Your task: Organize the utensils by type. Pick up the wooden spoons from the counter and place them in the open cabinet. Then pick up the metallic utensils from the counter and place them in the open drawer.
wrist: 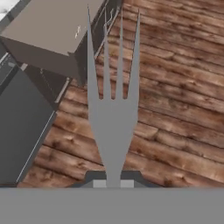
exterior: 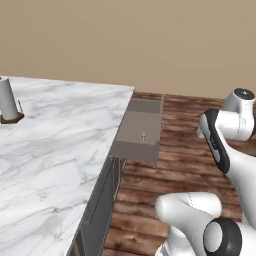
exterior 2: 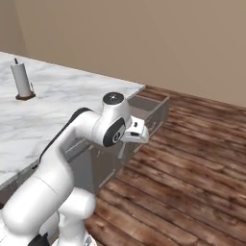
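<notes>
White marble table (exterior: 55,150) occupies the left, with a paper towel roll (exterior: 7,100) at its 10 o'clock; the floor is dark wood planks (exterior 2: 192,163) beneath a plain tan wall (exterior: 150,40). The open drawer (exterior: 137,132) projects from the table's far end, a small metal utensil (exterior: 143,135) lying inside. The gripper (wrist: 113,183) is clamped on a grey metal fork (wrist: 113,113), tines toward 12 o'clock over the floor, with the drawer at 10 o'clock in the hand view.

Grey cylinder (exterior: 7,98), perhaps paper-towel roll

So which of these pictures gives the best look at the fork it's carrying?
The hand view: the grey metal fork runs up the middle, its handle pinched in the shut gripper, four tines pointing straight up over the floor. In the right base view the fork is just a thin grey piece below the gripper. The left base view shows the drawer.
</notes>
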### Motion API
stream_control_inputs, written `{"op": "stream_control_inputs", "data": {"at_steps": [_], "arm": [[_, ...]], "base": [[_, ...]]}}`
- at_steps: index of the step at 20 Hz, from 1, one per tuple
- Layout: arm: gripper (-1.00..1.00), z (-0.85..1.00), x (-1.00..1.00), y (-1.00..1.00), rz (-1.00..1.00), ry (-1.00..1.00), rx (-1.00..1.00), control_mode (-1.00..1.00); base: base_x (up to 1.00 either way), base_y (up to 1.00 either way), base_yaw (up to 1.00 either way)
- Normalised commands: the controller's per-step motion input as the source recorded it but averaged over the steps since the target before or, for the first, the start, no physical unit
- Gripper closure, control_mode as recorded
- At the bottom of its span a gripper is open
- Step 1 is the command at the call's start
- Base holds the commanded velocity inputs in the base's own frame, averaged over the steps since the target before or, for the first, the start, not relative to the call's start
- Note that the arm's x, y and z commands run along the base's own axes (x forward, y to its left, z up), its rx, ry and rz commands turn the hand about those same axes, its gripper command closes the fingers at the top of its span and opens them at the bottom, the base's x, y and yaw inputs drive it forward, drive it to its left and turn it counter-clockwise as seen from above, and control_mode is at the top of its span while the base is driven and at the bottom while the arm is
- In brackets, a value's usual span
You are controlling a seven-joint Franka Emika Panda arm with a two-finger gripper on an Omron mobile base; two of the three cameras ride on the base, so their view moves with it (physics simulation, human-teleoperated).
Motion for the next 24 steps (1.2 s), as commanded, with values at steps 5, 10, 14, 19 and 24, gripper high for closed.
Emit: {"op": "stream_control_inputs", "data": {"at_steps": [5,10,14,19,24], "arm": [[1.0,0.0,0.0,0.0,0.0,0.0,0.0,1.0],[1.0,0.0,0.0,0.0,0.0,0.0,0.0,1.0],[1.0,0.0,0.0,0.0,0.0,0.0,0.0,1.0],[1.0,0.0,0.0,0.0,0.0,0.0,0.0,1.0],[1.0,0.0,0.0,0.0,0.0,0.0,0.0,1.0]], "base": [[0.23,0.54,0.0],[0.18,0.12,0.0],[0.35,0.0,0.0],[0.56,0.06,0.0],[0.79,0.18,0.0]]}}
